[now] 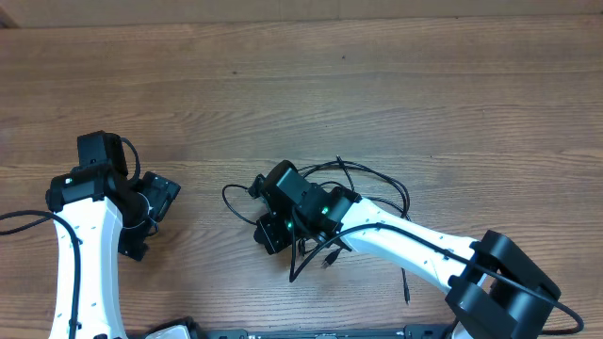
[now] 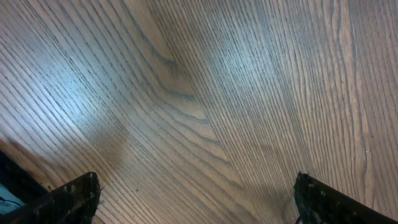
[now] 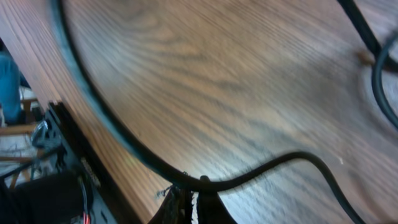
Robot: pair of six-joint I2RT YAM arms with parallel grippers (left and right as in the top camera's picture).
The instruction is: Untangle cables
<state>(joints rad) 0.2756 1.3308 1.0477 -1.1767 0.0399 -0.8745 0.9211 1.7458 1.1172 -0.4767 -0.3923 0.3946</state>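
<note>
The right fingers (image 3: 211, 208) are pressing fully together and pinching one thin black strand of the cables (image 3: 292, 155) right at their tips. The strand is arching away from the pinch on both sides. The left fingers (image 2: 68, 199) are standing as wide apart as they go, holding nothing and hanging over bare wood well to the left of the tangle.

The cables are lying in one loose knot near the middle of the worktop (image 1: 424, 85), partly under the right arm, with loops (image 1: 224, 198) spilling out to its left, right and near sides.

They are looking light, limp and springy, so a pull on one strand is likely to drag the whole knot rather than free it. The sheath is looking smooth, so a pinch at mid-strand may slide. A hold close to a plug end, or on an open outer loop, seems better, with the idle fingers pinning the rest.

Counting: one tangle and two arms. The number of cords is not readable (the arm is hiding the middle); the right wrist view is showing the pinched strand plus two more at its right edge.
</note>
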